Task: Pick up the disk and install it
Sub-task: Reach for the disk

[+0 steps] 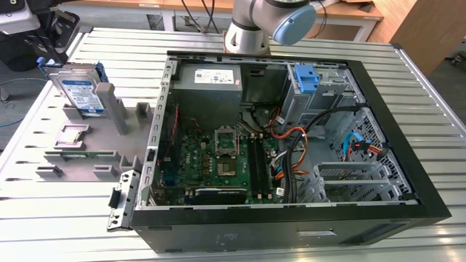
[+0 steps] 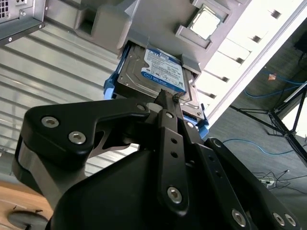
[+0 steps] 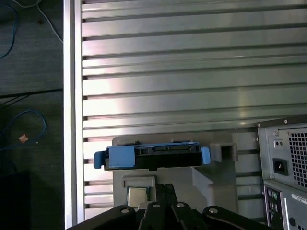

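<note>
While it was closed on nothing, tool (image 2: 165,97): was held near the holder (image 2: 144,19).
Disk (image 2: 160,72) in holder: could have been struck if approached unopened.

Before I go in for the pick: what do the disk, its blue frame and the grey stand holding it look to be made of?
The disk: bare silver metal casing with a dull sheen, under a smooth white-and-blue label that looks like paper or film. Blue frame: moulded plastic, matte, of one even colour. Grey stand: matte grey with blocky shapes, probably plastic, though the look leaves that open.
</note>
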### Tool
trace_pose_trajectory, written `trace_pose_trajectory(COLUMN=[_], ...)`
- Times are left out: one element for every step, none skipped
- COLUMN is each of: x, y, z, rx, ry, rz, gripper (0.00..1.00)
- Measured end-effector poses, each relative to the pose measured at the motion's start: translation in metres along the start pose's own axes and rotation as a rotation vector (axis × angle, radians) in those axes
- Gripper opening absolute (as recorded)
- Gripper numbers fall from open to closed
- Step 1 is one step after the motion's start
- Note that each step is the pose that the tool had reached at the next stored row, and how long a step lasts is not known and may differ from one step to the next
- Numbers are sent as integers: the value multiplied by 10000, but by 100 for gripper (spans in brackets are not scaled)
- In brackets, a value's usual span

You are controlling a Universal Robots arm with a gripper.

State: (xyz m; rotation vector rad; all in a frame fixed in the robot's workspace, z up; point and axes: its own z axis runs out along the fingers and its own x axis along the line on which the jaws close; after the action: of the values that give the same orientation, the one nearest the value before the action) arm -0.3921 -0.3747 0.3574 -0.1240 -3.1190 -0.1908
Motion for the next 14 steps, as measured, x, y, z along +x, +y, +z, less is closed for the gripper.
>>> trace_pose_trajectory(x=[0, 0, 0, -1, -2, -2, -1, -1, -1, -1, 0, 0, 1, 2], y=[0, 0, 0, 0, 0, 0, -1, 0, 0, 1, 8, 17, 28, 39], z=[0, 0, 0, 0, 0, -1, 0, 1, 1, 3, 6, 9, 13, 17], rx=[0, 0, 0, 5, 58, 144, 263, 378, 481, 551, 578, 581, 582, 584], ry=[0, 2, 3, 4, 1, -2, -7, -12, -16, -22, -23, -23, -24, -24], rz=[0, 0, 0, 0, 0, 1, 2, 5, 7, 7, 7, 7, 8, 8], gripper=[11, 11, 11, 11, 11, 11, 11, 11, 11, 11, 11, 11, 11, 11])
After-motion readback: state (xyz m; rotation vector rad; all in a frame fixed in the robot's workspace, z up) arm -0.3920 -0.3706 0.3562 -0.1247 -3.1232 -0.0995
